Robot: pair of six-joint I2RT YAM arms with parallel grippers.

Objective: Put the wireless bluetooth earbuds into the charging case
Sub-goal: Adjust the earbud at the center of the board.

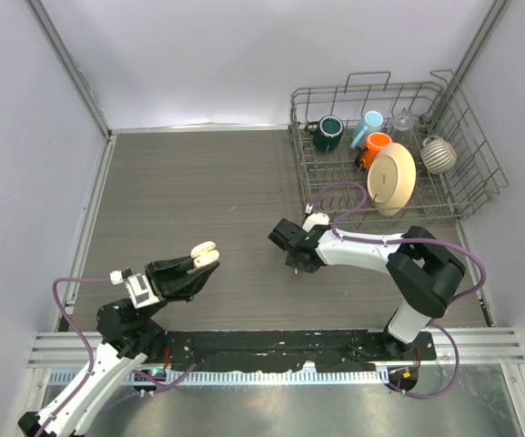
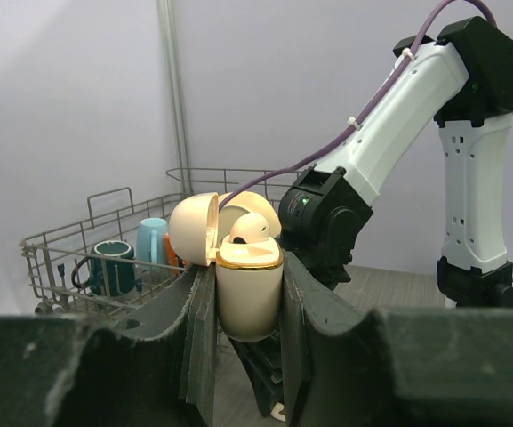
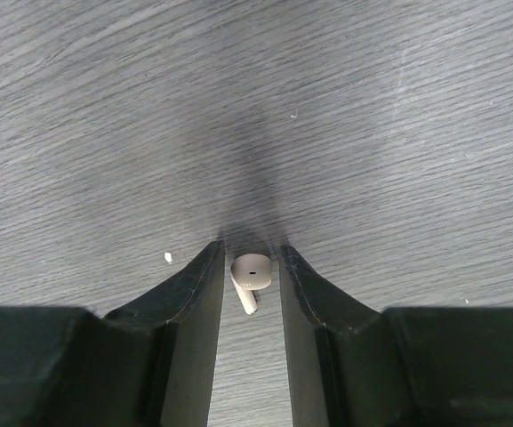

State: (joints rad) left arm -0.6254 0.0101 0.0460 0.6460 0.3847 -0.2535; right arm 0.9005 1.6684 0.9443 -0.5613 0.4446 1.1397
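A: Inside my left gripper (image 2: 248, 267) sits the open case (image 2: 249, 307), clamped tight, an earbud (image 2: 252, 229) seated in it.
B: And your right gripper (image 3: 249, 253)?
A: Part open around the other earbud (image 3: 252, 269), table (image 3: 372, 133) just beneath.

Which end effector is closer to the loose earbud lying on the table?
Right. The right end effector straddles the earbud. The left end effector is off across the table, holding the open charging case.

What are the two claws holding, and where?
The left gripper clamps the open charging case by its lower body; the right gripper holds nothing yet, its fingers either side of one earbud on the table.
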